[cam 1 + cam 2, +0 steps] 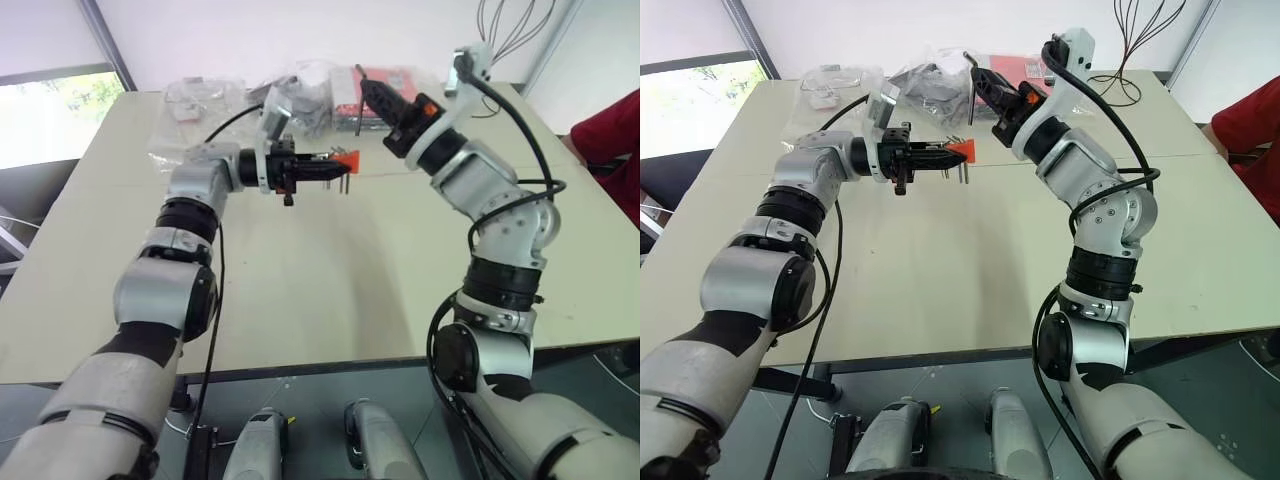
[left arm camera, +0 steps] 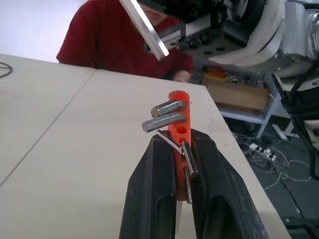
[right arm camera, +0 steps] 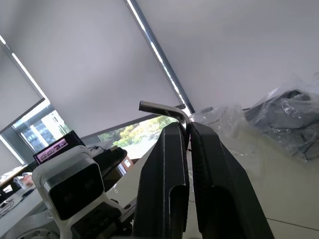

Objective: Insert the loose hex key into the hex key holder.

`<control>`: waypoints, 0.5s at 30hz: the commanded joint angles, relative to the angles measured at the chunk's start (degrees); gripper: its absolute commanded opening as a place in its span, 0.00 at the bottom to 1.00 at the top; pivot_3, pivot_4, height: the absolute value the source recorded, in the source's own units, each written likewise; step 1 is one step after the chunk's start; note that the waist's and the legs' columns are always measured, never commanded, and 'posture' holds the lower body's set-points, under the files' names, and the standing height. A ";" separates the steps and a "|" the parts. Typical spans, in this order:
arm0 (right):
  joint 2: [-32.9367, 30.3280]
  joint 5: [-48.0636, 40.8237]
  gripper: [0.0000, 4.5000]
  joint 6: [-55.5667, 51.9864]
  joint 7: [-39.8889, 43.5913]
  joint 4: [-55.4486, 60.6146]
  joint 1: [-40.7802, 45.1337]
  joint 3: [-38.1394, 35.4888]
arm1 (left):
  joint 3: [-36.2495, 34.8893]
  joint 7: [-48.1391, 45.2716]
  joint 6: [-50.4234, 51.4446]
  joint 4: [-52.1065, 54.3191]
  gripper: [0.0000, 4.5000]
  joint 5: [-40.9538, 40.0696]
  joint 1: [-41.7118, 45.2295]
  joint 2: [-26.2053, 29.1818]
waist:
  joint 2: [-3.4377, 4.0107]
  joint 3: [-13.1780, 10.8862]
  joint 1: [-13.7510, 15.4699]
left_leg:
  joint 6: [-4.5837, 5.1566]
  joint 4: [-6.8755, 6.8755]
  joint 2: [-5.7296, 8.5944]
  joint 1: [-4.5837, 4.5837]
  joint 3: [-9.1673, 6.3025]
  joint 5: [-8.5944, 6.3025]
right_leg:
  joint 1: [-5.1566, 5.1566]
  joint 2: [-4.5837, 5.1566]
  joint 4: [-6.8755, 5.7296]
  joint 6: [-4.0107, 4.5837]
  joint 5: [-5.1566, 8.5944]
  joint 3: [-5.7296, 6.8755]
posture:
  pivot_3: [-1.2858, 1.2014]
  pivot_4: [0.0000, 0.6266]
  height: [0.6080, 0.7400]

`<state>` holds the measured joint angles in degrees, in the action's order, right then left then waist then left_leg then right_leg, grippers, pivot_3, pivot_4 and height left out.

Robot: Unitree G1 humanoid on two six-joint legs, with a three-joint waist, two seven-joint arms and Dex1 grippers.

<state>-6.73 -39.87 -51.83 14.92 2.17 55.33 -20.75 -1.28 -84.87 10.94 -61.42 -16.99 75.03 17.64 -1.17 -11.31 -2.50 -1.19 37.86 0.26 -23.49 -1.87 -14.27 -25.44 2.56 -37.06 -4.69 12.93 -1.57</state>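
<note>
The loose hex key (image 3: 167, 109), a thin grey L-shaped rod, is clamped at its bend between the closed black fingers of the right gripper (image 3: 188, 130), its short arm projecting sideways beyond the fingertips; in the right eye view it stands near the top centre of the frame. The hex key holder (image 2: 178, 127), a small orange-red block with an empty round socket and several grey keys protruding from it, is pinched between the closed fingers of the left gripper (image 2: 180, 149), just right of centre in the upper part of the left eye view, raised above the table (image 1: 330, 290). The two grippers are near each other but apart. Clear plastic packets (image 1: 200, 100) and a red packet (image 1: 385, 85) lie along the table's far edge at the top of the frame; the beige surface below the grippers lies open down to the near edge. A person in a red top (image 2: 119, 40) sits beyond the table's right edge.
</note>
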 commanded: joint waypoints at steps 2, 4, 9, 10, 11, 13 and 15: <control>-0.83 -1.77 0.01 1.74 -0.14 2.16 0.19 0.57 | -1.63 -0.37 0.03 2.20 0.00 -0.72 1.38 -0.16 | 0.00 0.00 0.03 | 0.00 0.00 0.00 0.00 0.00 0.00 | 0.00 0.00 -0.01 0.00 0.00 0.00 | 0.52 0.24 1.00; -0.90 -1.95 0.01 1.86 -0.20 2.09 0.03 0.79 | -1.76 -0.30 0.03 2.32 0.00 -0.72 1.35 -0.19 | 0.00 0.00 0.00 | 0.00 0.01 0.00 0.00 0.00 0.00 | 0.00 0.01 -0.01 0.00 0.00 0.00 | 0.52 0.24 1.00; -1.28 -2.50 0.01 2.31 -0.42 1.84 -0.25 1.30 | -2.02 -0.18 0.13 2.45 0.00 -0.77 1.36 0.03 | 0.00 0.00 -0.02 | 0.00 0.01 0.00 0.00 -0.01 0.00 | 0.00 -0.02 -0.02 0.00 0.00 0.00 | 0.52 0.24 1.00; -1.36 -2.64 0.01 2.39 -0.49 1.85 -0.32 1.32 | -2.03 -0.17 0.10 2.51 0.00 -0.76 1.32 0.09 | 0.00 0.00 -0.01 | 0.00 0.01 0.00 0.00 -0.01 0.00 | 0.00 -0.02 -0.02 0.00 0.00 0.00 | 0.52 0.24 1.00; -1.41 -2.78 0.01 2.49 -0.65 1.89 -0.36 1.30 | -2.04 -0.11 -0.05 2.50 0.00 -0.68 1.27 0.18 | 0.00 0.00 0.00 | 0.00 0.01 0.00 0.00 -0.01 0.00 | 0.00 -0.01 -0.02 0.00 0.00 0.00 | 0.52 0.24 1.00; -1.52 -3.09 0.01 2.54 -0.87 2.02 -0.45 1.26 | -2.08 0.21 -0.55 2.35 0.00 -0.51 1.26 0.25 | 0.00 0.00 0.00 | 0.00 0.01 0.00 0.00 0.00 0.00 | 0.00 0.00 -0.01 0.00 0.00 0.00 | 0.52 0.24 1.00; -1.62 -3.35 0.01 2.54 -0.97 2.11 -0.53 1.25 | -2.23 0.54 -0.82 2.11 0.00 -0.43 1.38 0.20 | 0.00 0.00 0.01 | 0.00 0.01 0.00 0.00 0.00 0.00 | 0.00 0.00 -0.01 0.00 0.00 0.00 | 0.52 0.24 1.00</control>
<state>-7.85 -41.87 -50.73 13.93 2.15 54.45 -19.39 -1.99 -84.55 10.80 -60.81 -16.95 75.03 17.38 -1.17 -11.31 -2.49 -1.19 37.87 0.26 -23.49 -1.87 -14.27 -25.44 2.56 -37.07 -4.69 12.93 -1.57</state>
